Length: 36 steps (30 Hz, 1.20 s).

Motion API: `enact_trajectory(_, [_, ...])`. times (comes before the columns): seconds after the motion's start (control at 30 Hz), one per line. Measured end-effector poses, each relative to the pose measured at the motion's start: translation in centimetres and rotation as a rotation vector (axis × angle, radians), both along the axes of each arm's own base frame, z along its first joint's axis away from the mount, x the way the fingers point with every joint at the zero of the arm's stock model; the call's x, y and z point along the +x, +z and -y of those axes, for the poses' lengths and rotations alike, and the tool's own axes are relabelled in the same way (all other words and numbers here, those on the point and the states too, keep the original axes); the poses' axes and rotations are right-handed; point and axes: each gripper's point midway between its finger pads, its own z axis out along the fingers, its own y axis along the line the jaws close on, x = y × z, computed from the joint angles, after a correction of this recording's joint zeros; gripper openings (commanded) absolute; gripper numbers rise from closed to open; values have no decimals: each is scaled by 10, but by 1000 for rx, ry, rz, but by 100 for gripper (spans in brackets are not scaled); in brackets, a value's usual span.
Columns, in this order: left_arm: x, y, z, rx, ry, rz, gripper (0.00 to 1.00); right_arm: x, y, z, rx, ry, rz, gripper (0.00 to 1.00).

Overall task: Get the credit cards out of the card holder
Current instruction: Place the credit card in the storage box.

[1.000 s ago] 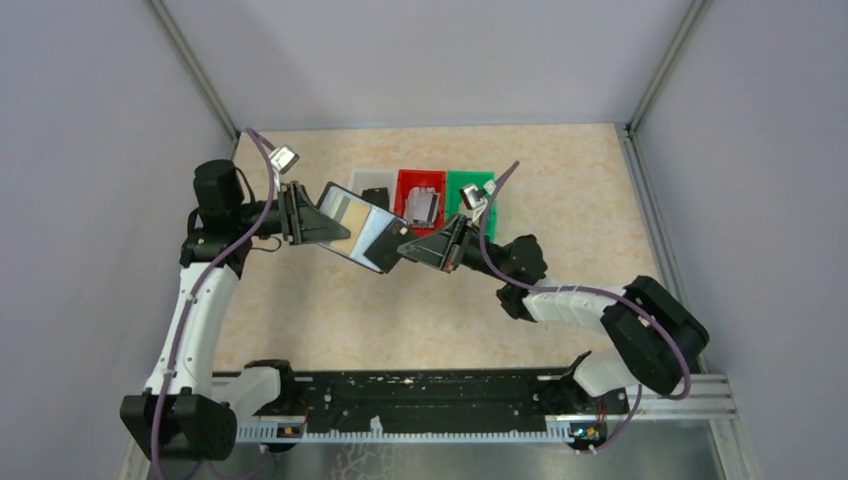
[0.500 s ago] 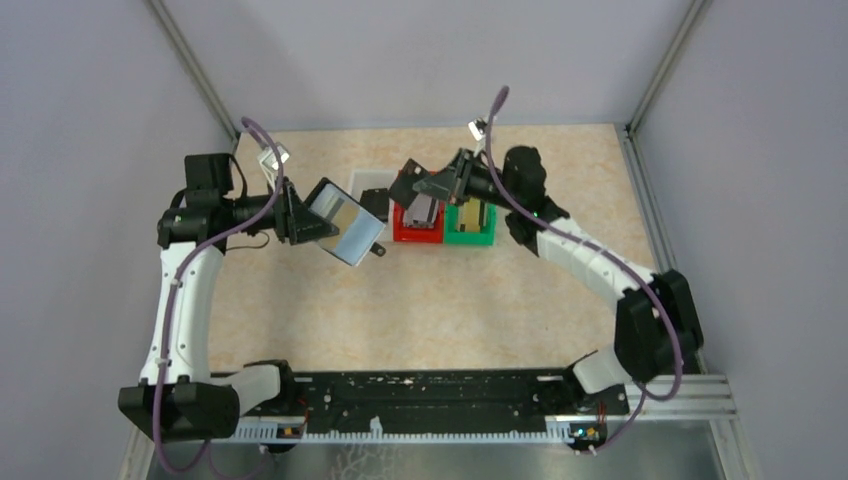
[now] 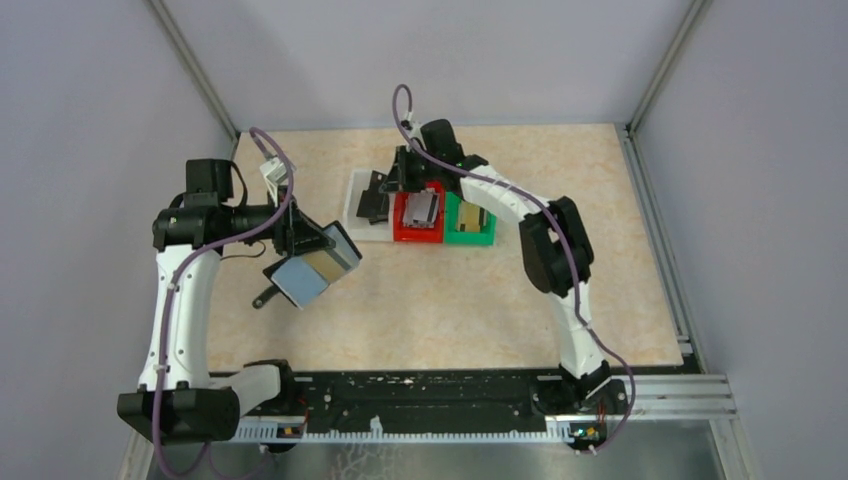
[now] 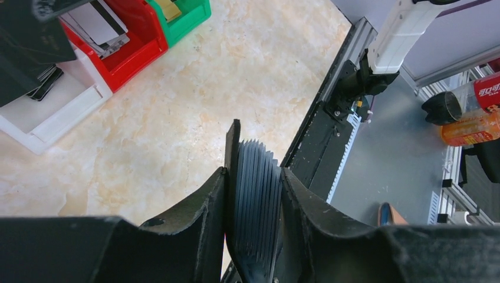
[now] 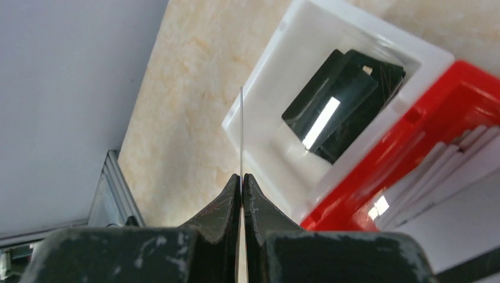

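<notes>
White-shelled arms split the work. The left arm holds the stock out over the left of the table, well apart from the bins. The right arm reaches to the far side to sort.

The step in hand looks like delivery of one card into the white bin [image 5: 274, 144], which sits leftmost beside the red bin [image 3: 418, 237] and the green bin [image 3: 468, 237].

The left gripper [image 4: 253, 174] is clamped about half-spread on the black card holder [image 3: 305, 275], gripping its folded edge. The ribbed stack between the fingers may be more credit cards or only the holder's pleats; the wrist view does not settle it.

The right gripper [image 5: 242, 180] has its fingers pressed together on a thin card [image 5: 242, 130], seen edge-on. That card hangs over the white bin's far right corner, beside the black cards [image 5: 339, 112] already lying inside. Silvery cards [image 3: 425, 208] lie in the red bin.

The next move probably calls for a small shift inward so the card clears the rim. After that the fingers part, and the arm travels back to the holder for another pull.

Beyond the arms, pale grey-lilac walls close in three sides, framed by aluminium posts. The table [image 3: 450, 300] is beige with a marbled pattern, smooth and matt. A black rail [image 3: 420, 400] at its near edge carries both arm bases.
</notes>
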Motion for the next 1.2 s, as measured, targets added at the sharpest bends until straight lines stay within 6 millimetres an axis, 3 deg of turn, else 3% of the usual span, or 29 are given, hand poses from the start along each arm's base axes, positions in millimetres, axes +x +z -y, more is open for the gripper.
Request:
enact_trajectory(0.23, [-1,-1,-1,14,-6,15,37,27,-30,-29,-99,5,0,0])
enact_trajectory(0.47, [-1,-1,-1,14,-6,17,35,25,-53,-40,-182,13,0,0])
enact_trajectory(0.7, [-2,1,-1,11,-7,24,33,22,-65,-40,-245,8,17,30])
enact_trajectory(0.77, [-2,3,-1,10,-7,30,32,24,-65,-40,-255,-2,28,34])
enact_trajectory(1.03, [-4,13,0,4,-13,58,29,38,-59,-30,-300,-65,90,48])
enact_trajectory(1.13, [-5,17,1,-5,-16,66,29,35,-36,-23,-296,-84,129,55])
enact_trajectory(1.2, [-5,20,3,-17,-18,63,29,23,-10,-13,-265,-86,159,61])
